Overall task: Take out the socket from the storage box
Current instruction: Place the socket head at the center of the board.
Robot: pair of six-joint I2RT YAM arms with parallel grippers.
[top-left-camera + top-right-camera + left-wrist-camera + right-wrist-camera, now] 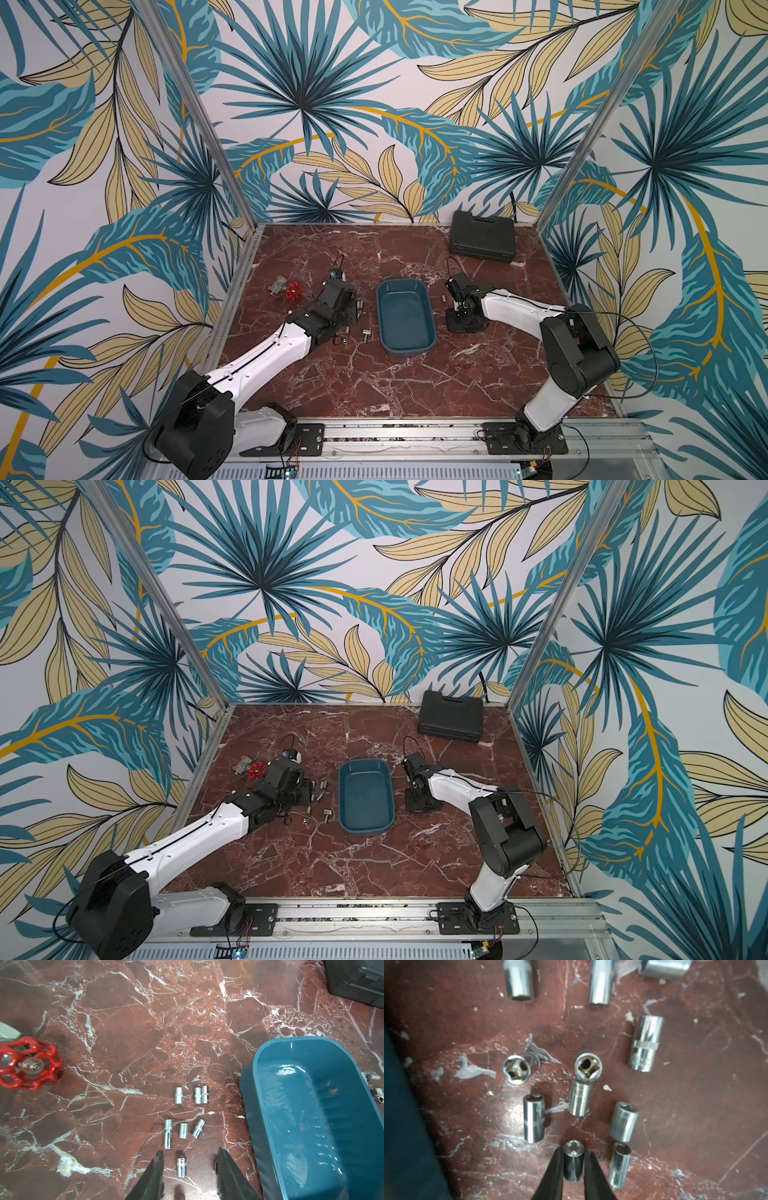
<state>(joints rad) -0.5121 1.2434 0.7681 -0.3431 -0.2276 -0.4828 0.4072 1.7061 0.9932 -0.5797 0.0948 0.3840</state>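
Socket (574,1164): short, dark, glossy steel cylinder, down at the red marble-patterned table (374,386) to the right of the storage box (409,350), outside it. We see the right gripper (574,1151) narrow, its 2 black fingers (551,1176) pressed to the socket's sides. Storage box: smooth teal plastic, rounded corners, apparently empty. Left gripper (190,1150): half-wide, holding nothing. Risk: spreading fingers could nudge 1 chrome neighbour (619,1164) just beside; being round, it would roll.

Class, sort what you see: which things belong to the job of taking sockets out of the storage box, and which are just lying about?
Job: storage box, sockets, left gripper, right gripper.
Lying about: red-handled valve, black tool case.
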